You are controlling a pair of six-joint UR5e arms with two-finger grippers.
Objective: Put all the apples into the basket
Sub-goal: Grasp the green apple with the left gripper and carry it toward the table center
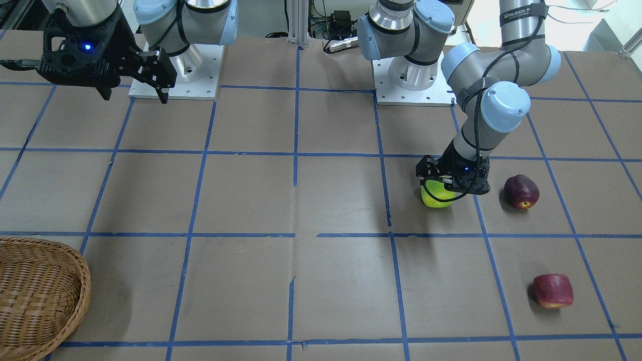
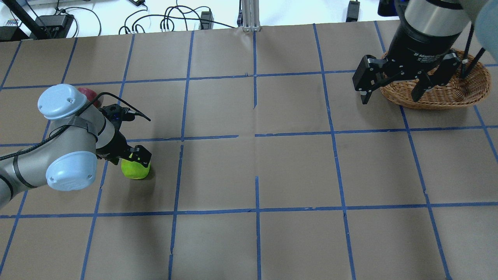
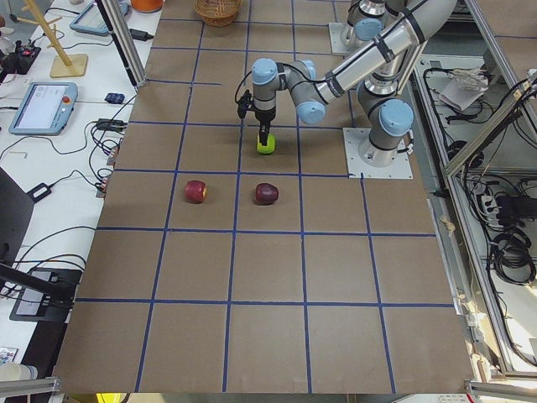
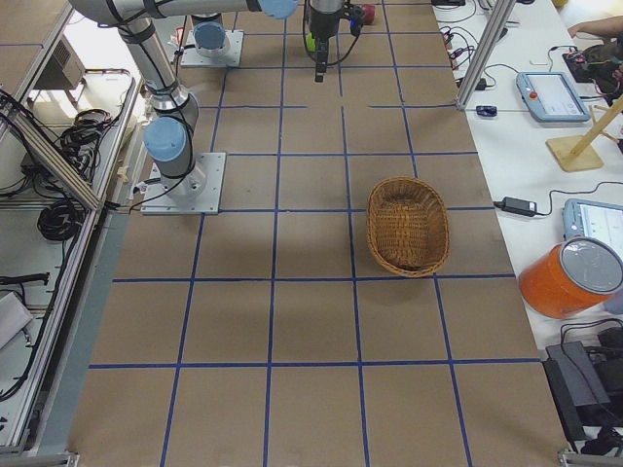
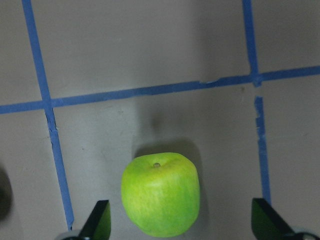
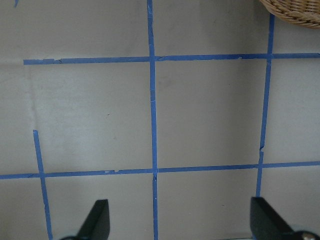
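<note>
The yellow-green apple (image 1: 434,199) sits on the brown table; it also shows in the overhead view (image 2: 135,171) and the left wrist view (image 5: 161,195). My left gripper (image 1: 444,189) is open, low over it, with a finger on each side and not touching it. The dark maroon apple (image 1: 521,191) lies just beside it; in the overhead view my left arm hides it. The blocky red apple (image 1: 552,291) lies further out; it peeks out in the overhead view (image 2: 88,93). The wicker basket (image 2: 478,83) is empty at the far right. My right gripper (image 2: 391,97) is open and empty, raised high over the table.
Blue tape lines (image 1: 296,234) grid the brown table between the apples and the basket (image 1: 75,281). The arm bases (image 1: 175,75) stand at the robot's edge. Tablets and an orange tub (image 4: 569,277) sit on side benches off the table.
</note>
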